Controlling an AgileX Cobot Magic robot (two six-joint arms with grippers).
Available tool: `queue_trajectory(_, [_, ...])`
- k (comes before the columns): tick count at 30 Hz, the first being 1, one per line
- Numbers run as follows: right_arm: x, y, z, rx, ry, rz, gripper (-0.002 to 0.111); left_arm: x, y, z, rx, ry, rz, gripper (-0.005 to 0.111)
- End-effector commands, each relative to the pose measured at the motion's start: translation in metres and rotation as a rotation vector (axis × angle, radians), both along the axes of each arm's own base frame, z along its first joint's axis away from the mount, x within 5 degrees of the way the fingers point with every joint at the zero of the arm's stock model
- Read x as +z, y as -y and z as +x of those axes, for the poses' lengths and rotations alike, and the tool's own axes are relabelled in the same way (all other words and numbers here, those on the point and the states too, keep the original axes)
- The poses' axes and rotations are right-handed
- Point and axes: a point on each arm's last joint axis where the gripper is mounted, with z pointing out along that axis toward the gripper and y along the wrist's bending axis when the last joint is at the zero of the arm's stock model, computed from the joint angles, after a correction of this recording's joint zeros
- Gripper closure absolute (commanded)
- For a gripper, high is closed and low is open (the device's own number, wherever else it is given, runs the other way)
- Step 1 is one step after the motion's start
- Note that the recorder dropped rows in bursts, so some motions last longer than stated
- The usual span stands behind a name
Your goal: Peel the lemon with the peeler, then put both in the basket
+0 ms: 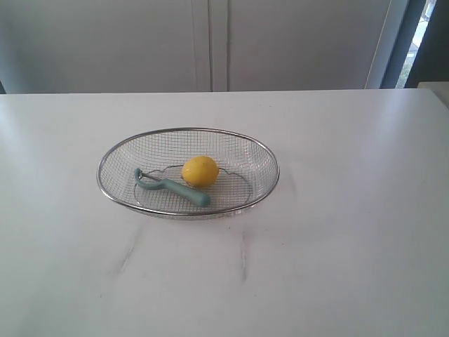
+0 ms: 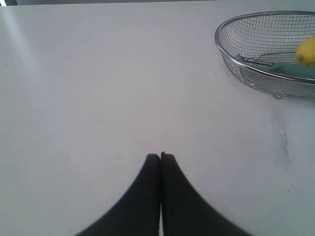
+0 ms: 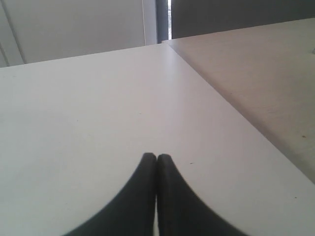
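The silver wire basket (image 1: 112, 158) stands on the white table near the middle. Inside it lies the yellow lemon (image 1: 200, 170), and beside it the teal-handled peeler (image 1: 175, 188) with its metal head toward the left rim. In the left wrist view the basket (image 2: 231, 61) shows at the far edge, with part of the lemon (image 2: 307, 51) and the peeler (image 2: 290, 70) in it. My left gripper (image 2: 160, 156) is shut with nothing in it, over bare table well away from the basket. My right gripper (image 3: 156, 157) is shut and empty too. Neither gripper appears in the exterior view.
The white table (image 1: 351, 246) spreads wide around the basket. In the right wrist view a table edge (image 3: 231, 105) runs beside a lower beige surface (image 3: 266, 64). Pale cabinet doors (image 1: 210, 42) stand behind the table.
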Motion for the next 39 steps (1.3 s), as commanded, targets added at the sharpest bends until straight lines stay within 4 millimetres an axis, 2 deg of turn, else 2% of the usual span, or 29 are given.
queue_trajectory(1, [0.0,0.0,0.0,-0.006,0.01,0.008,0.108,-0.001,0.0,0.0,-0.001,0.001,-0.004,0.107])
queue_trajectory(21, [-0.001,-0.009,0.002,0.171,0.008,0.009,0.108,-0.001,0.0,0.0,-0.002,-0.002,-0.004,0.107])
queue_trajectory(35, [-0.001,-0.009,0.002,0.173,0.003,0.009,0.108,-0.001,0.0,0.0,-0.002,-0.002,-0.004,0.107])
queue_trajectory(37, [-0.002,-0.01,0.002,0.174,0.0,0.035,0.108,-0.001,0.0,0.0,-0.002,-0.002,-0.004,0.107])
queue_trajectory(39, [-0.003,-0.013,0.002,0.182,0.005,0.133,0.108,-0.001,0.0,0.0,-0.002,-0.002,-0.004,0.107])
